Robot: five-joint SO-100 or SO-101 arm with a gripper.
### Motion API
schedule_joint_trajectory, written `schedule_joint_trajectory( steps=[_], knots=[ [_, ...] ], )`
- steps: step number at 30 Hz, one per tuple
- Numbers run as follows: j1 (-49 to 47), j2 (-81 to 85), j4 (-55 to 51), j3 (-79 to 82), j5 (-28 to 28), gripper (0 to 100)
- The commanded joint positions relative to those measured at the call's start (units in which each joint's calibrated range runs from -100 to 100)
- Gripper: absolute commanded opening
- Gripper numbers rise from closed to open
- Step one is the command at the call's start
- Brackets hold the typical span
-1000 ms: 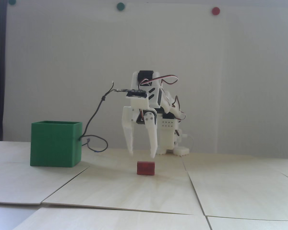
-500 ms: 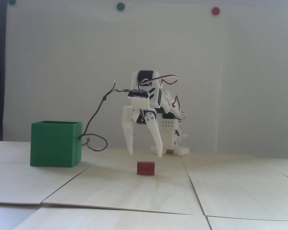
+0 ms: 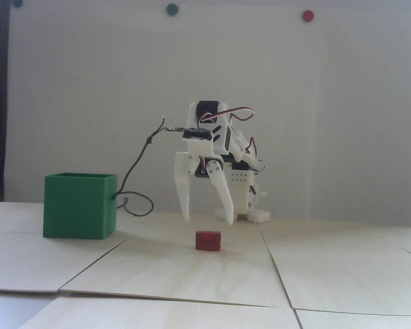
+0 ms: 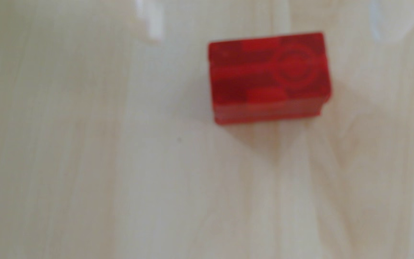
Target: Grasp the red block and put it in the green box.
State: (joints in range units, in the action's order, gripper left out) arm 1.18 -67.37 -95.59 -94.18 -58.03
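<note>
We are hovering gripper (image 3: 209,219) above red block (image 3: 208,240), fingers (image 3: 186,209) spread wide, empty. Block is resting on table (image 3: 328,274), well right of green box (image 3: 79,209). We are centring, then lowering straight.

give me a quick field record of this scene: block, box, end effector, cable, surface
block: red block flat on the table, not held; in the wrist view it sits right of centre, blurred
box: green box at left in the fixed view, upright, open top, contents hidden
end effector: end effector open, pointing down, tips above the block, apart from it
cable: dark cable hangs from the wrist down to the box's right side
surface: pale wooden panels
</note>
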Motion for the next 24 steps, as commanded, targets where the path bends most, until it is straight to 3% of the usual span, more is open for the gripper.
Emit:
schedule_joint_trajectory(
  steps=[1, 24],
  knots=[
    [0.38, 3.61, 1.24, -4.22, -0.43, 30],
    [-1.39, 1.09, 1.41, -4.22, -0.28, 30]
  ],
)
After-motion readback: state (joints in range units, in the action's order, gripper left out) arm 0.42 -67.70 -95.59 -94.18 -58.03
